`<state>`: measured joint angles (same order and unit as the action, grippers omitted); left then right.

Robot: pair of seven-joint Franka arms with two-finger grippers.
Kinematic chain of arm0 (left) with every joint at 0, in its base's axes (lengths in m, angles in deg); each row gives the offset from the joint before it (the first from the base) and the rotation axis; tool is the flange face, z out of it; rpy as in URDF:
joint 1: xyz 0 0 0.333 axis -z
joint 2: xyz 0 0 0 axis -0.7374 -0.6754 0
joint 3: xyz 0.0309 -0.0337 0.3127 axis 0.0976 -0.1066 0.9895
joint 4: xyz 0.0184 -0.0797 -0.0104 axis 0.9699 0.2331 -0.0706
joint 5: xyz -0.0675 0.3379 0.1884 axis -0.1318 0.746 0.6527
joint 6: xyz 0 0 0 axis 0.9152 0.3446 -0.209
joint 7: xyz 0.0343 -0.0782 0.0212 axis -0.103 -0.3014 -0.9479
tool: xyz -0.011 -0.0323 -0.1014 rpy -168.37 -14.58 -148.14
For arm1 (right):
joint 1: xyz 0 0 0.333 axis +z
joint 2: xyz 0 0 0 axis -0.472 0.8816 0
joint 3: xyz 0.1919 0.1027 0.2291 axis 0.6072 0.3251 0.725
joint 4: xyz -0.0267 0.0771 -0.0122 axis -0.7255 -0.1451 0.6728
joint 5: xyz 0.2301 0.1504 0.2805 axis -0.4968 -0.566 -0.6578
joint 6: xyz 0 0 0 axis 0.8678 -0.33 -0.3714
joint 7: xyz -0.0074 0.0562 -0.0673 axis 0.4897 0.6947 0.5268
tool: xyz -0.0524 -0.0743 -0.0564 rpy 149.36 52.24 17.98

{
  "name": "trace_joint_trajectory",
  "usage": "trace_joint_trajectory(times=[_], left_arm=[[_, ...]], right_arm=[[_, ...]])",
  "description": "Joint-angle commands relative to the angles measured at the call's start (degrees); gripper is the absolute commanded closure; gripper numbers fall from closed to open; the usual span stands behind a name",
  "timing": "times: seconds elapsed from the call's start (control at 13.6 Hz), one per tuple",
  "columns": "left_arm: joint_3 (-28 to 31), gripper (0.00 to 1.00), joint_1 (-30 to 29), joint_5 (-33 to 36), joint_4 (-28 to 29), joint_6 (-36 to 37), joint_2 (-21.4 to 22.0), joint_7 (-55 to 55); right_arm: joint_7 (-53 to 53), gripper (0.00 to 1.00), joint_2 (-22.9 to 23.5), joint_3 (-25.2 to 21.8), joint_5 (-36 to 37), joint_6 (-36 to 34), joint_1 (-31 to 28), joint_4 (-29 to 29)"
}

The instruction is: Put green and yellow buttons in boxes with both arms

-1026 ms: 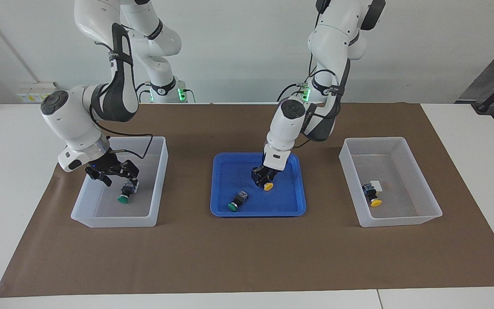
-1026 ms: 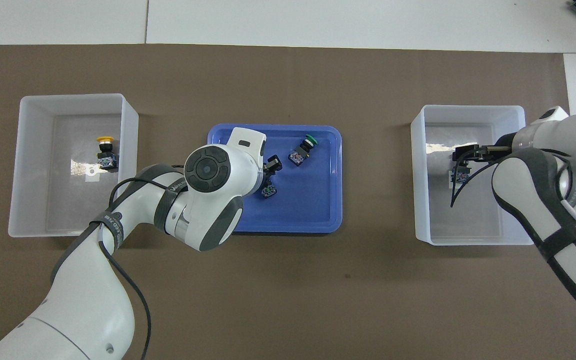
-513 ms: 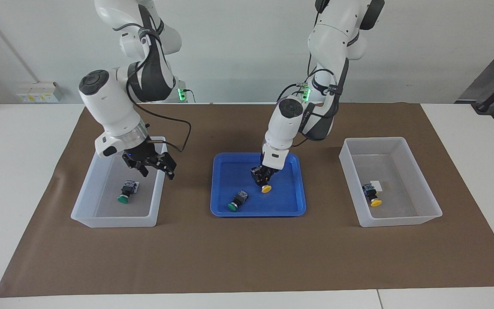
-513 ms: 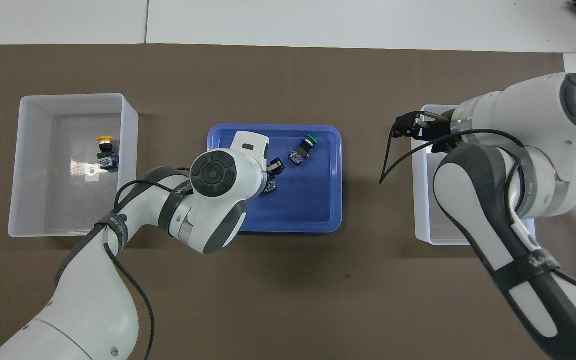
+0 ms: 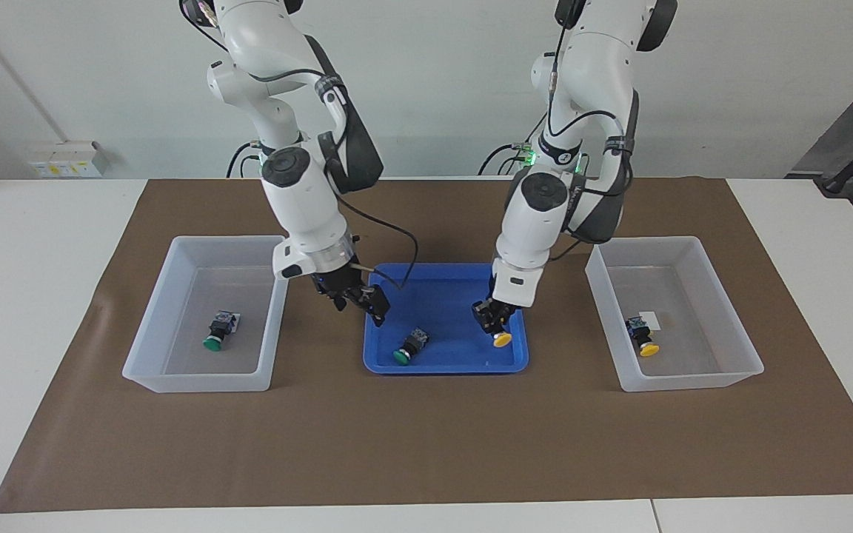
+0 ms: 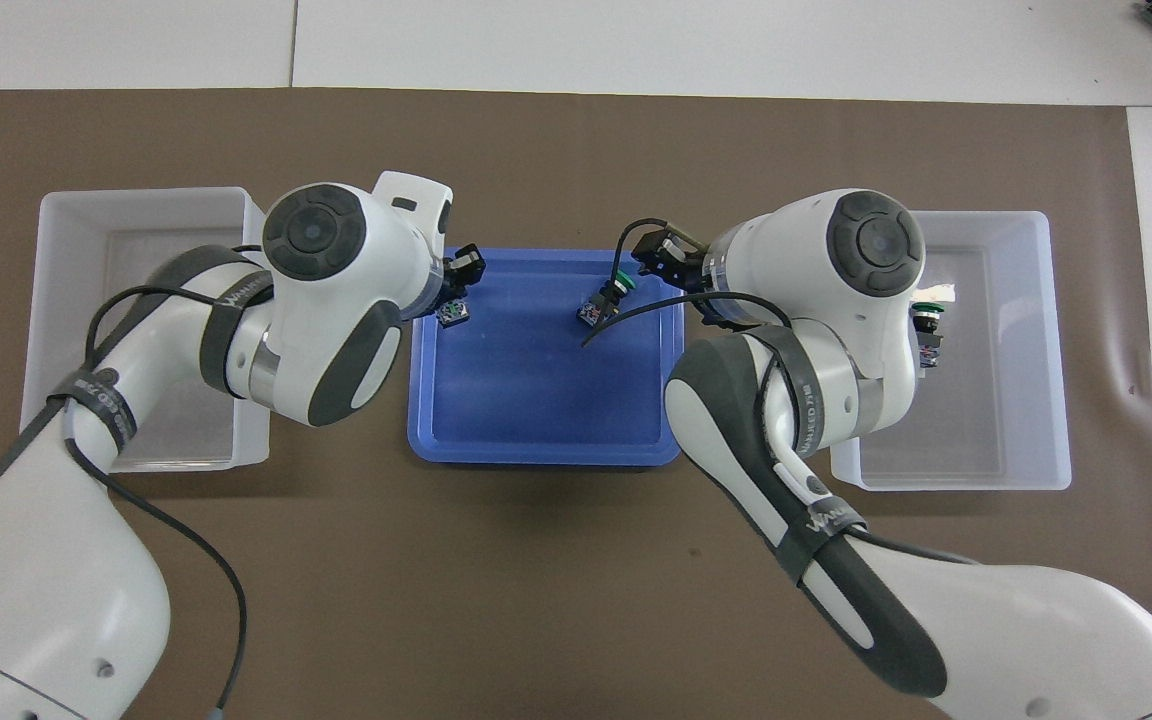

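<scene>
My left gripper (image 5: pixel 495 317) is shut on a yellow button (image 5: pixel 502 339) and holds it just above the blue tray's (image 5: pixel 441 367) end toward the left arm; the button's body also shows in the overhead view (image 6: pixel 453 313). My right gripper (image 5: pixel 358 302) is open and empty over the tray's other end, beside a green button (image 5: pixel 409 346) lying in the tray (image 6: pixel 604 298). A second green button (image 5: pixel 218 331) lies in the box (image 5: pixel 175 255) at the right arm's end. A second yellow button (image 5: pixel 642 337) lies in the box (image 5: pixel 726 303) at the left arm's end.
The tray (image 6: pixel 536 455) sits mid-table between the two boxes (image 6: pixel 41 300) (image 6: pixel 1056 350) on a brown mat (image 5: pixel 426 444). In the overhead view the left arm hides the boxed yellow button, and the right arm partly covers the boxed green button (image 6: pixel 926 322).
My right gripper rose out of its box, leaving the green button there, and swung over the tray. My left gripper lifted the yellow button and carried it toward the left arm's end.
</scene>
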<state>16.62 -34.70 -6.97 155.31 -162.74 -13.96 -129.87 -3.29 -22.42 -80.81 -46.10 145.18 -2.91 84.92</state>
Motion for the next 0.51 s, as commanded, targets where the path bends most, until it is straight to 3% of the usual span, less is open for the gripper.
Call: trace_joint_trajectory(times=[0.0, 0.22, 0.44], left_arm=[[-0.8, 1.0, -5.6, -1.2, -6.9, 10.1, 0.6, 8.7], [-0.8, 1.0, -12.6, -4.0, -10.7, 17.4, 0.6, 22.1], [-0.8, 1.0, -19.2, -4.7, -10.7, 18.6, 0.9, 35.2]], right_arm=[[-7.5, 0.0, 7.8, -0.1, 0.1, 2.1, 2.8, -7.0], [-8.9, 0.0, 10.3, -0.1, 0.4, 4.5, 4.6, -7.3], [-8.7, 0.0, 11.8, -0.1, 0.7, 5.2, 5.5, -6.7]])
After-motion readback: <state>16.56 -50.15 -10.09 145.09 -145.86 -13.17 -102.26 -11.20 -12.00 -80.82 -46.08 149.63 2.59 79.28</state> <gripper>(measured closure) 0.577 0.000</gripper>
